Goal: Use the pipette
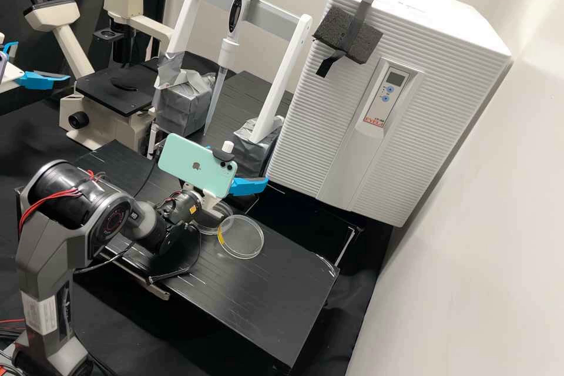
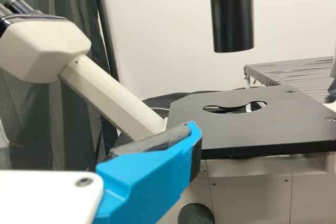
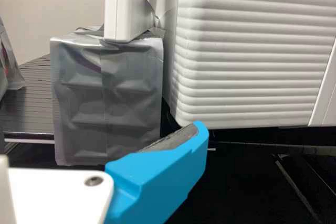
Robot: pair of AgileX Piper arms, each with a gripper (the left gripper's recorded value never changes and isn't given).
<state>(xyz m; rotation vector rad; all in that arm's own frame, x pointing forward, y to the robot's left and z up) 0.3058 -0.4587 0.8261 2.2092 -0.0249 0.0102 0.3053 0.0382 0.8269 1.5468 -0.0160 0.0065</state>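
Observation:
The pipette (image 1: 228, 47) hangs upright on a white stand (image 1: 276, 17) at the back of the bench, its long tip pointing down between two tape-wrapped bases. My right gripper (image 1: 244, 177) is low in front of the stand, just behind two clear petri dishes (image 1: 241, 236), and stands open with nothing in it. One blue finger (image 3: 163, 174) shows its bare grey pad, facing the taped base (image 3: 107, 95). My left gripper (image 1: 29, 67) is far left beside the microscope (image 1: 108, 100), open and empty. Its finger (image 2: 157, 163) points at the black stage (image 2: 252, 121).
A large white ribbed appliance (image 1: 376, 88) fills the right side, close to the stand's right base. A mint phone (image 1: 197, 164) is mounted on the right wrist. The black ridged board (image 1: 252, 299) extends toward the front. The microscope's condenser (image 2: 231, 11) hangs above the stage.

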